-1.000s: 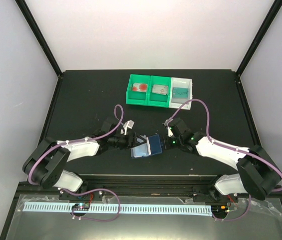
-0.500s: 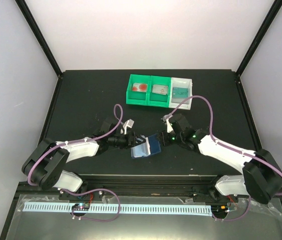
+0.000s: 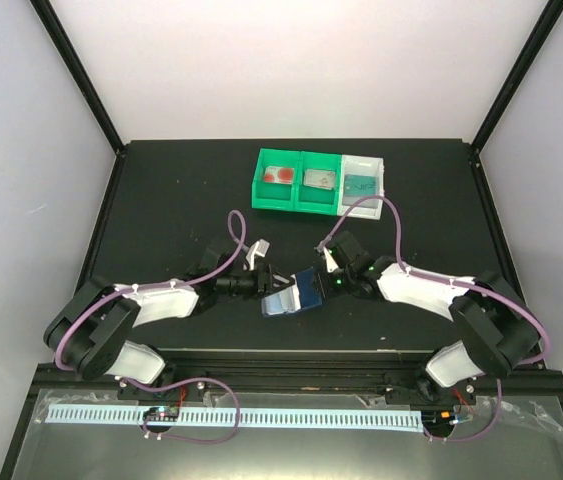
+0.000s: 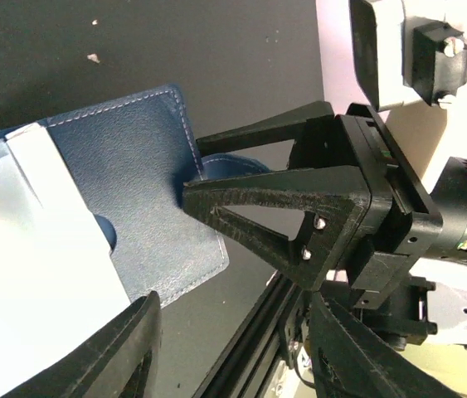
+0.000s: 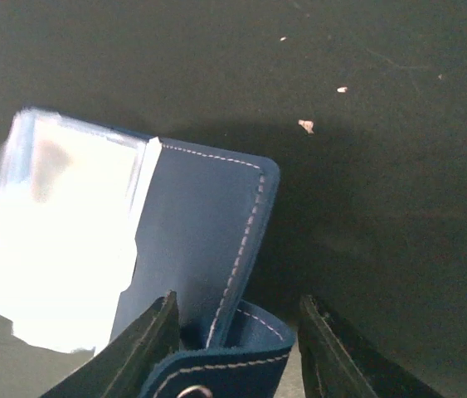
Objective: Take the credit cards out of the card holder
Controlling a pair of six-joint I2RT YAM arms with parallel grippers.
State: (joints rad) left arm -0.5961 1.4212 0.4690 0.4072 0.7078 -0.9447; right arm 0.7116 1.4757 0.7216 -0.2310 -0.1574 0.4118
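Observation:
The navy card holder [image 3: 308, 289] lies open between both arms, its pale clear pockets [image 3: 280, 301] turned toward the left arm. My left gripper [image 3: 264, 287] is open at its left edge, and the pockets [image 4: 42, 249] lie beside one finger. My right gripper [image 3: 328, 277] is open at the right edge, its jaws on either side of the holder's curled navy flap [image 5: 241, 352]. The white card with red circles [image 3: 279, 175], the greyish card [image 3: 318, 179] and the teal card [image 3: 361, 185] each lie in a tray at the back.
Two green trays [image 3: 299, 201] and a white tray [image 3: 379, 172] stand side by side at the back centre. My right gripper's black finger [image 4: 274, 211] fills much of the left wrist view. The table's front rail [image 3: 291, 355] runs close in front of the holder.
My right arm has swung left and its gripper has closed in on the holder's right edge, tilting the navy cover a little. The left arm has hardly moved.

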